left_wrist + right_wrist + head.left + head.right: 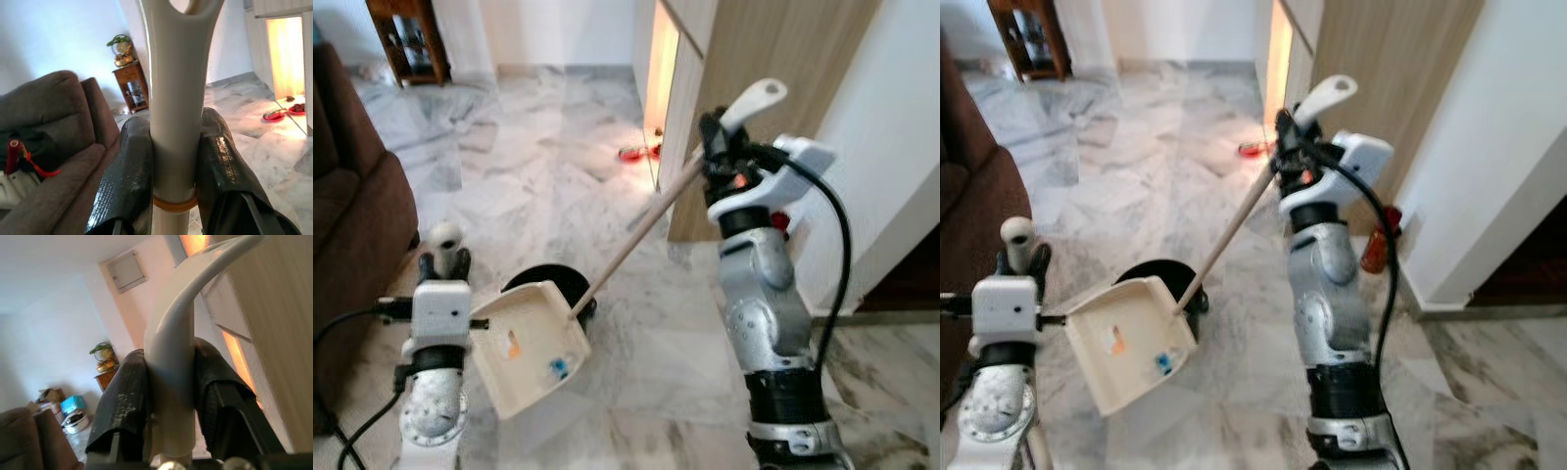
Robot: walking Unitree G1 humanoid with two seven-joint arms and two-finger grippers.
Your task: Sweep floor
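- Right gripper (pixel 168 396) is up at chest height by the wooden cabinet (pixel 773 88), its fingers (pixel 124 401) pinching the white grip at the top of the dustpan's long handle.
- The dustpan's wooden stick slants down and to the robot's left, with its lower end at the dustpan's back edge.
- Left gripper (pixel 171 171) is low on the left, fingers (pixel 129 176) clamped on either side of the pale upright handle of the broom (pixel 530 345), right above an orange ring on that handle.
- The dustpan is cream coloured and tilted, its open side up toward the camera. Inside there's a small orange bit (pixel 513 345) and a small blue bit (pixel 558 368); can't tell what they are.
- Brown sofa (pixel 352 215) runs along the left, with something black and a red cord lying on its seat in the left wrist view.
- A small wooden side table (pixel 409 39) sits at the far wall.
- Red dishes (pixel 631 154) are on the floor by the lit gap next to the cabinet.
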